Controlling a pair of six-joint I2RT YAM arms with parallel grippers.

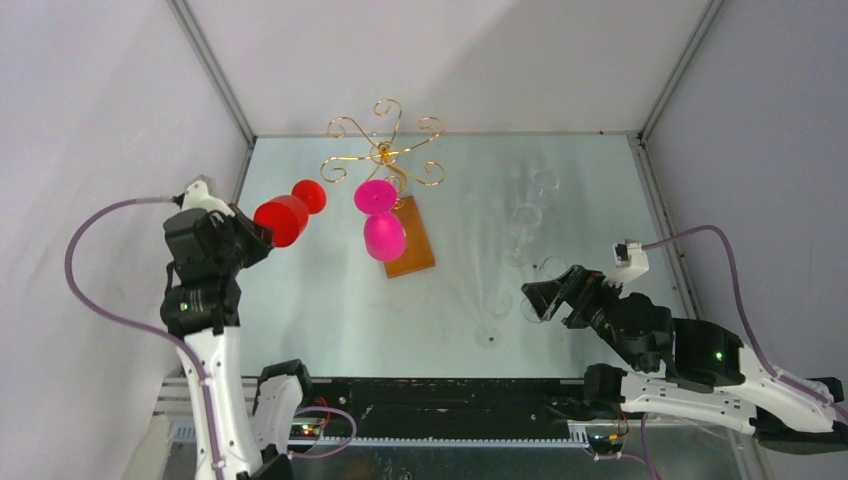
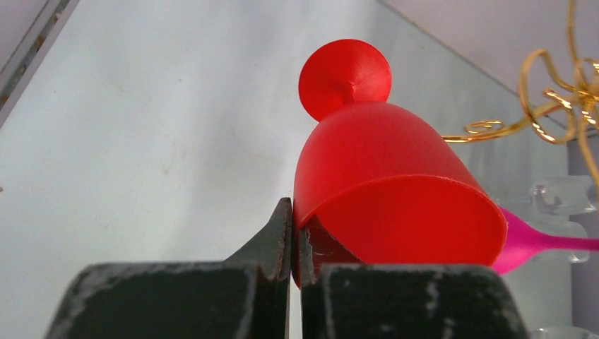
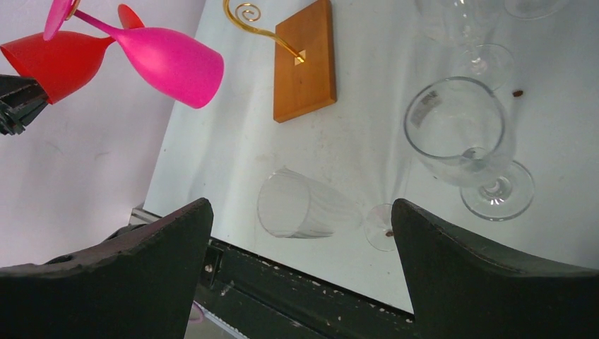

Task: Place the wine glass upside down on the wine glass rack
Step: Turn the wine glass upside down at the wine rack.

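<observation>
Pale grey walls (image 1: 450, 60) enclose a whitish table (image 1: 330, 300).

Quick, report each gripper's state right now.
Left gripper: shut on the rim of the red wine glass.
Right gripper: open, holding nothing.

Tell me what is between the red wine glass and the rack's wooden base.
A pink wine glass, hanging foot-up from the gold wire rack, lies between the red wine glass and the wooden base; the top and right wrist views show it.
</observation>
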